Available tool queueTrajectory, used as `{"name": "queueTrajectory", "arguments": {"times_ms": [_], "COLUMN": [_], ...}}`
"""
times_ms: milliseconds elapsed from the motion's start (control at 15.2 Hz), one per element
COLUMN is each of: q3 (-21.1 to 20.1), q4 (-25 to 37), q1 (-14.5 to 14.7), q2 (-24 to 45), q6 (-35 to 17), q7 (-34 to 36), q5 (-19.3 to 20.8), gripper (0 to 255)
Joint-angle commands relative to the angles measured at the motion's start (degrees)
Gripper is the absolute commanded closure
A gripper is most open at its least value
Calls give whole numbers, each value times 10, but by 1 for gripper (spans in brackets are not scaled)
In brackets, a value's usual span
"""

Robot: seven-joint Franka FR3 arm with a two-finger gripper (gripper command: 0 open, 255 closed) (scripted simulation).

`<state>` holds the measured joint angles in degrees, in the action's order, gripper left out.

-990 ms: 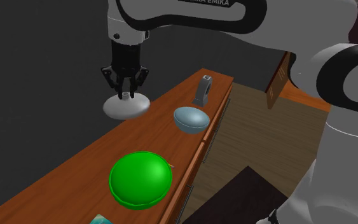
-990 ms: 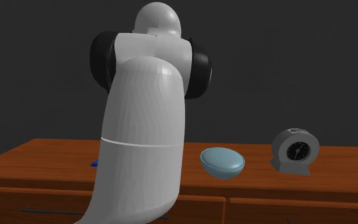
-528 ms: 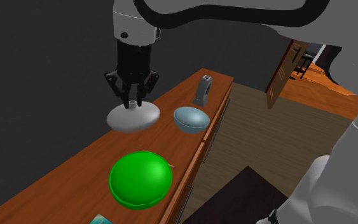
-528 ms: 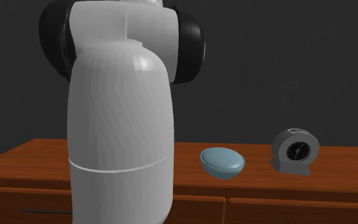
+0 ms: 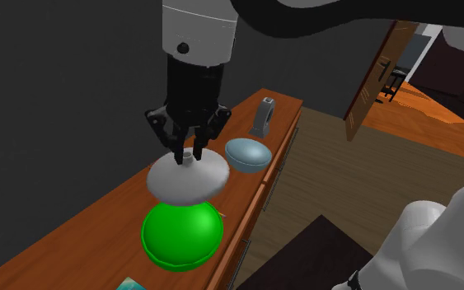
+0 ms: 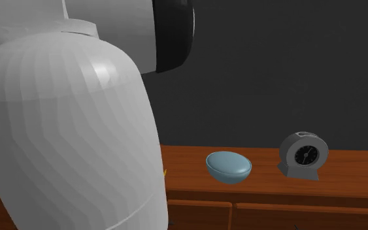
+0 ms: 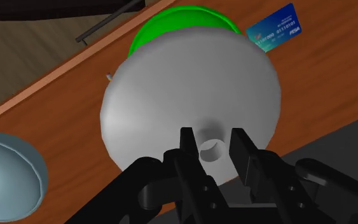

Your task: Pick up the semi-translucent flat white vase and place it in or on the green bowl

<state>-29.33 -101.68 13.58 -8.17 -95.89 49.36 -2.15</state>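
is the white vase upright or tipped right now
Upright: the vase hangs level, neck up in the gripper, over the green bowl.

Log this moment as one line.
phase: holding | gripper: shut on white vase neck | position: lifted above green bowl | release: not yet

The white arm (image 6: 65,131) looms close to the camera over the second exterior view's left, a dark joint (image 6: 176,32) at the top. Beyond it, to the right, a blue-grey bowl (image 6: 228,166) sits on the wooden top (image 6: 346,173). A grey clock (image 6: 302,157) stands near it, further right, apart from it. A dark grey wall (image 6: 293,65) rises behind.
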Motion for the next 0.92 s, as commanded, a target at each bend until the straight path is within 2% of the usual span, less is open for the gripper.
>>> {"name": "queueTrajectory", "arguments": {"times_ms": [0,858], "q3": [-5,-8], "q4": [-8,-115], "q1": [5,8], "q2": [-13,-20], "q6": [3,-97], "q7": [9,8], "q5": [-7,-12], "gripper": [255,255]}}
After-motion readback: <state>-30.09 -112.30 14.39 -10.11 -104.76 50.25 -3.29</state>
